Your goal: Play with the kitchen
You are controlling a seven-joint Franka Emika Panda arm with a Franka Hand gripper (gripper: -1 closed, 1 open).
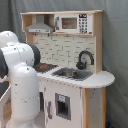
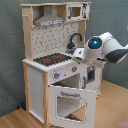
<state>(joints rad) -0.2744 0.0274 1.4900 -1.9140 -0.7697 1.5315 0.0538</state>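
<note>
**Robot arm at the counter of the toy kitchen, oven door hanging open**

The toy kitchen point(image 2: 55, 70) stands on a wooden floor point(image 2: 20, 119) against a grey curtain backdrop point(image 2: 107, 17). It is a tall unit of light wood and white panels. In the second exterior view its windowed oven door point(image 2: 69, 104) is open below the black-and-red stovetop point(image 2: 51, 59), which sits at the counter's left end in that view. The grey hood point(image 2: 48, 20) hangs above the stovetop, with the tile-patterned back point(image 2: 52, 39) between them. A toy microwave point(image 1: 72, 23) fills the upper shelf beside the hood.

In the first exterior view the sink point(image 1: 73, 74) is set into the counter near its rounded right end, and the black faucet point(image 1: 84, 59) arches over the sink's back edge. A white cabinet door point(image 1: 63, 106) with a dark opening sits below the sink.

The white Panda arm point(image 2: 106, 47) reaches in from the second exterior view's right, its wrist over the counter's front edge near the sink. The gripper point(image 2: 79, 55) sits just beside the stovetop; whether its fingers are apart or together cannot be told. In the first exterior view the arm's white body point(image 1: 22, 75) covers the kitchen's left side.
</note>
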